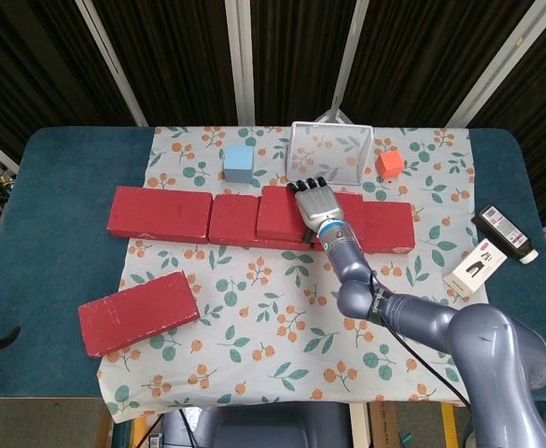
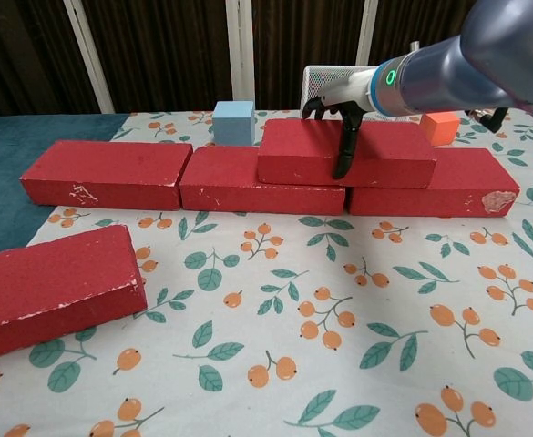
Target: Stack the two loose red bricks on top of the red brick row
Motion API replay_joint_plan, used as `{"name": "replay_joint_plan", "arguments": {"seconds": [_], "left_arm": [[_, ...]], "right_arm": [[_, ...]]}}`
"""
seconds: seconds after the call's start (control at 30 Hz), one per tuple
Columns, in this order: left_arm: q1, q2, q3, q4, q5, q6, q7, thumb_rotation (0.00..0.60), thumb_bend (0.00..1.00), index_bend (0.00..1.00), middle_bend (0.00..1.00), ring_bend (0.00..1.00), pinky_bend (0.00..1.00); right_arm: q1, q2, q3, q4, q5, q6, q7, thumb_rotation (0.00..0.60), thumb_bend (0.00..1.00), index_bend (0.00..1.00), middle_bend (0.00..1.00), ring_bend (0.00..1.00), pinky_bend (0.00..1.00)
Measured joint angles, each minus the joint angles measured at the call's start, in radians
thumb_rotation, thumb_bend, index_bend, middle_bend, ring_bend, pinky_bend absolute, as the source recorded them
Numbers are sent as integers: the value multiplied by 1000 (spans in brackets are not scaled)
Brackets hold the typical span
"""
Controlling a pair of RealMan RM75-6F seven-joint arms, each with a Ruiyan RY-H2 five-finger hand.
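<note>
Three red bricks form a row [image 1: 161, 213] across the floral cloth, also seen in the chest view as the row [image 2: 107, 173]. A further red brick [image 1: 278, 213] lies on top of the row, over its middle and right bricks [image 2: 389, 155]. My right hand [image 1: 316, 203] grips this top brick, with its fingers over the back edge and the thumb [image 2: 344, 157] down the front face. The other loose red brick [image 1: 139, 313] lies at the front left of the cloth [image 2: 52, 287]. My left hand just shows at the left edge of the head view.
Behind the row stand a blue cube [image 1: 239, 161], a wire basket [image 1: 331, 149] and an orange cube [image 1: 389, 163]. A dark bottle [image 1: 504, 233] and a white box [image 1: 473, 268] lie at the table's right side.
</note>
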State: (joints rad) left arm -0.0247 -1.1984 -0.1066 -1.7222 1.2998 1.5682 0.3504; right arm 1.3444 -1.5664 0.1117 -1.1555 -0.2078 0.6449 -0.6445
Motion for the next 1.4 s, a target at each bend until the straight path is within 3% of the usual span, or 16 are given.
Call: {"name": "replay_joint_plan", "arguments": {"seconds": [0.57,0.77,0.97,1.07,1.17,1.4], "left_arm": [[0,-3,0,-2,1,4,3,600,0,155,6,55,74],[2,2,2,-5,7,5,-7,600,0,154,6,55,74],[3,11,5,-4,17,1,-35,600,0,142,2,54,74],[7,18,7,-6,26,4,-63,600,0,115,0,54,74],[13,24,7,-10,38,15,-90,600,0,106,0,27,74],[27,39,30,-44,96,32,-129,600,0,102,0,0,74]], "right_arm": [[4,52,17,-84,-12,31,13,600,55,0,27,0,0],[-1,126,33,-188,-23,61,26,600,55,0,19,0,0],[-34,264,37,-390,-43,117,45,600,55,0,19,0,0],[-101,335,46,-524,-129,187,109,600,54,0,19,0,0],[-208,397,44,-616,-287,272,212,600,55,0,19,0,0],[-604,548,-44,-727,-772,505,577,600,55,0,19,0,0]]}}
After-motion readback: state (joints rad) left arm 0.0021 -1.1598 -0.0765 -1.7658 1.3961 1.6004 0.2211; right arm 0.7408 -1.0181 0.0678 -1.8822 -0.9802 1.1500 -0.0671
